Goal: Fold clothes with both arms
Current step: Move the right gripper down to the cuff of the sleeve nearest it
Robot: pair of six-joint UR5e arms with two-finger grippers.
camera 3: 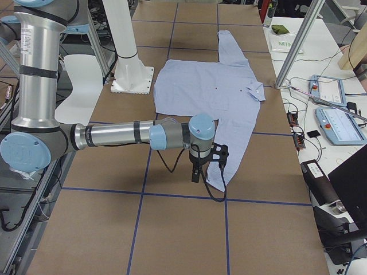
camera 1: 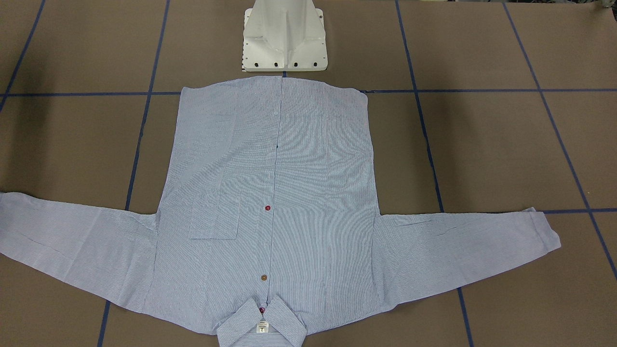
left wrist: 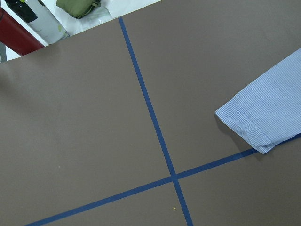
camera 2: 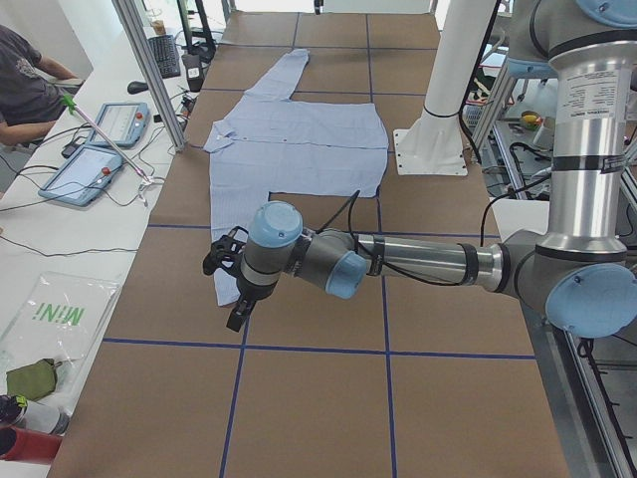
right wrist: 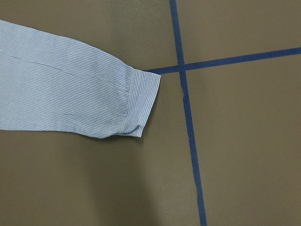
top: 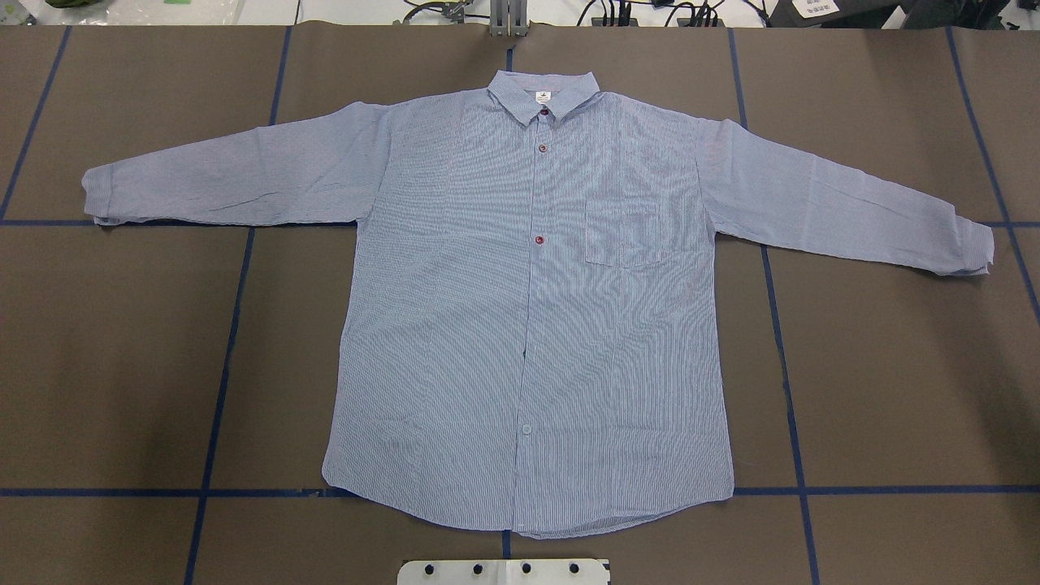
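The clothes are one light blue striped shirt (top: 528, 309) lying flat and face up on the brown table, buttoned, with both sleeves spread wide. Its collar (camera 1: 262, 325) points away from the robot base. My left arm's gripper (camera 2: 227, 289) hangs above the cuff of the sleeve on my left (left wrist: 254, 120). My right arm's gripper (camera 3: 207, 163) hangs above the other sleeve close to its cuff (right wrist: 136, 101). Neither gripper shows in the overhead, front or wrist views. The right one is open, but I cannot tell whether the left one is open or shut. No fingers touch the cloth in the wrist views.
The white pedestal base (camera 1: 284, 43) stands just behind the shirt's hem. Blue tape lines (top: 227, 325) cross the table. Along the far side sit tablets (camera 2: 95, 169), cables, aluminium posts (camera 3: 298, 46) and a seated person (camera 2: 20, 80).
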